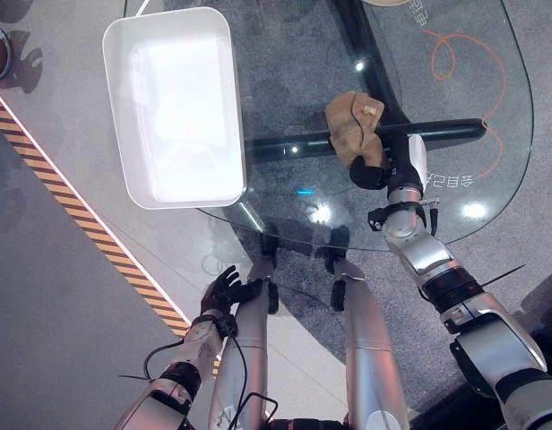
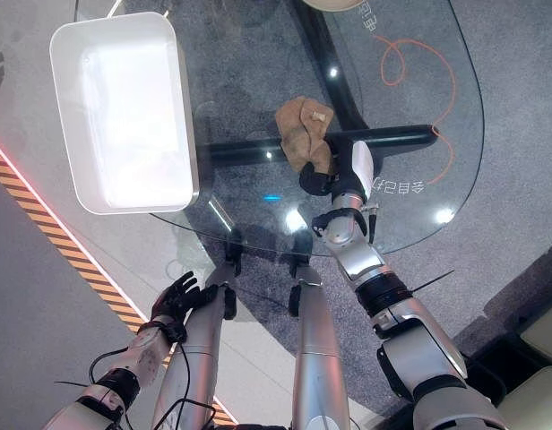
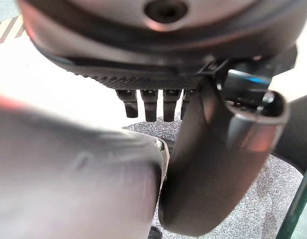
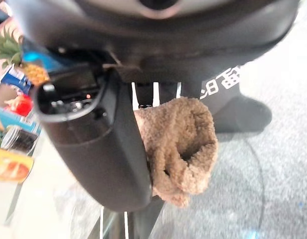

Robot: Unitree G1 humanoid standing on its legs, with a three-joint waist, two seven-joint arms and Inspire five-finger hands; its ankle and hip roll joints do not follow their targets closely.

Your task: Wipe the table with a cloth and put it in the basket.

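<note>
Left eye view: glass table, rounded edge, clear top, so the dark crossbar under it and the grey carpet read straight through. Lamp glare spots sit on the glass near the front edge. An orange line printed on the glass loops on the far side.

White basket, really a plain white tub, sits on the robot's left part of the table, open side up, nothing in it that I can make out. My read: it's parked within arm's reach so the cloth can go over in 1 sweep.

Brown cloth lies bunched on the glass mid-table, well apart from the basket. Right hand is at its near edge; in the right wrist view the thumb and fingers curl round a fold of the fuzzy fabric, so it has a firm pinch on it. Bunched-and-gripped suits dragging it across the glass; wiping looks underway, drop-off not yet done.

Left hand hangs low beside the table's edge, below the top, fingers loosely spread, holding nothing.

Floor: grey, with a black-and-orange striped strip running diagonally on the left.
</note>
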